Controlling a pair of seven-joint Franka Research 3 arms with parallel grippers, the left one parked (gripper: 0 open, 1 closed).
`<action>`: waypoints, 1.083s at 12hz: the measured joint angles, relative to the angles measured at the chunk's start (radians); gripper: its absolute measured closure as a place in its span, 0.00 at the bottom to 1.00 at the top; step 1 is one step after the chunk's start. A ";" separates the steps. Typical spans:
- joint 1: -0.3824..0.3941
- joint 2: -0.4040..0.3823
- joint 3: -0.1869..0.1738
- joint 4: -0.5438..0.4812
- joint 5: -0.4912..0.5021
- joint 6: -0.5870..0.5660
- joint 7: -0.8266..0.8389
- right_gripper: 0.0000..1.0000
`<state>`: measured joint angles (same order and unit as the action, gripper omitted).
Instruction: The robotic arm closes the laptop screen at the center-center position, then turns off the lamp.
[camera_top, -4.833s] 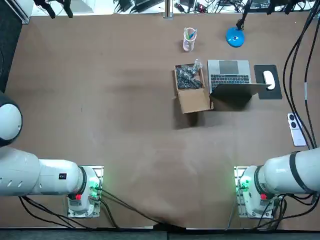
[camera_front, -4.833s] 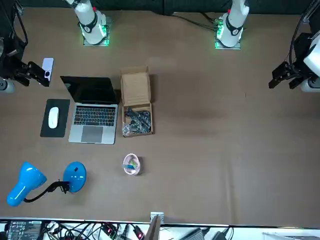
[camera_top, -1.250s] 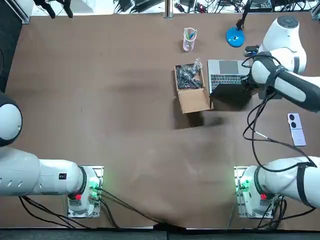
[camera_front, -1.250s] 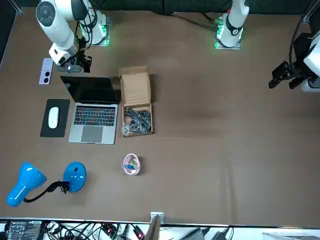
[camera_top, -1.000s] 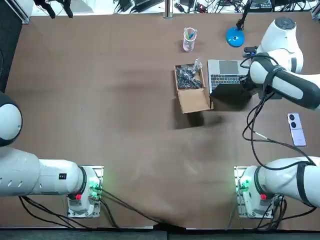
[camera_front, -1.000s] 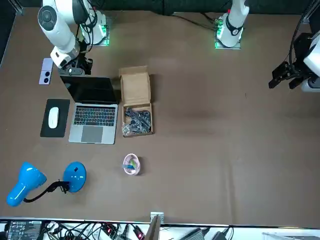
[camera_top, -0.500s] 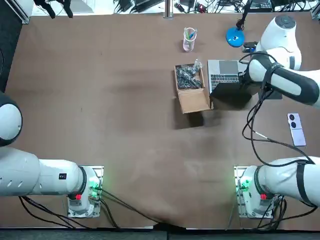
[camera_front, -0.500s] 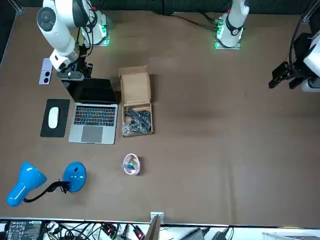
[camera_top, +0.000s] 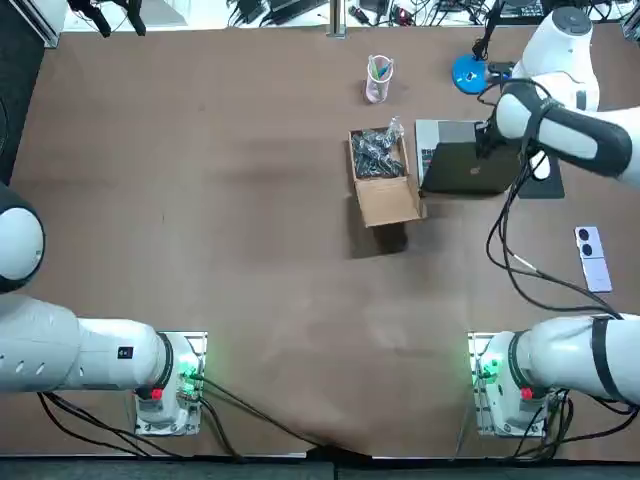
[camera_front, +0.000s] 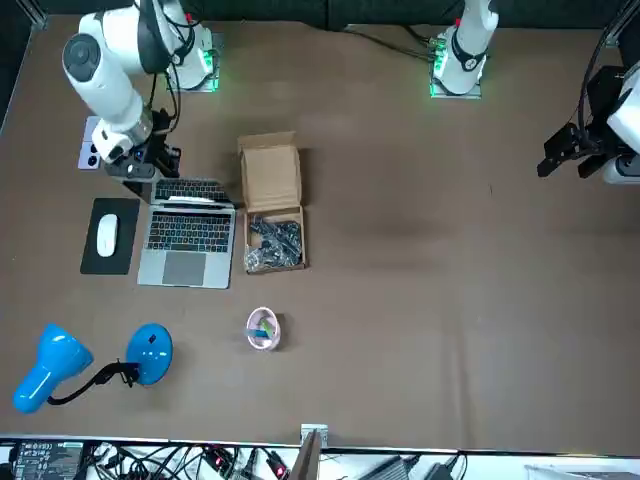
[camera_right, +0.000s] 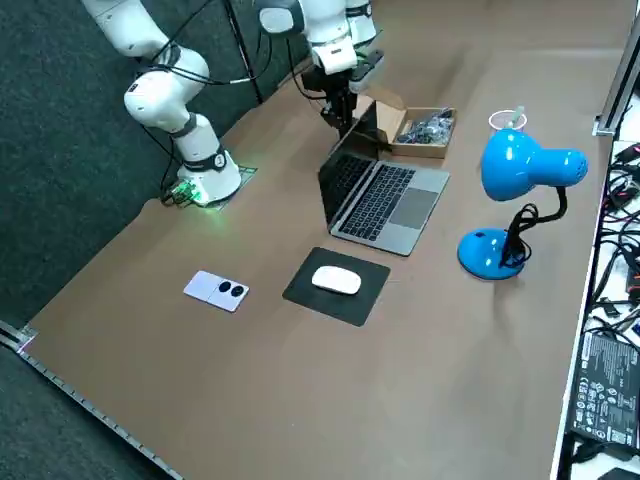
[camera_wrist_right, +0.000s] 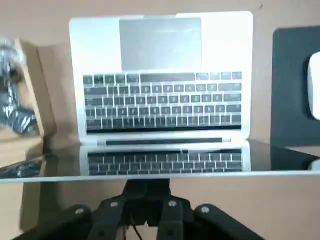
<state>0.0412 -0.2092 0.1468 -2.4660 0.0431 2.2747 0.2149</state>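
our right gripper (camera_wrist_right: 146, 192), clenched, presses against the laptop's (camera_front: 188, 245) half-tilted lid to our right of the table's (camera_front: 400, 250) centre.

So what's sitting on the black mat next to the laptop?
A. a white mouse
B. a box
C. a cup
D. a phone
A: a white mouse lies on the black mat beside the laptop, while the right gripper is at the back of the laptop's lid.
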 joint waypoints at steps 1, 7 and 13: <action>-0.010 0.032 -0.001 0.022 0.000 0.020 0.000 0.98; -0.050 0.309 -0.008 0.240 -0.003 0.091 0.000 0.98; -0.053 0.516 -0.011 0.375 -0.134 0.172 0.105 0.98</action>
<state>-0.0122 0.3069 0.1361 -2.0909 -0.0907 2.4463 0.3201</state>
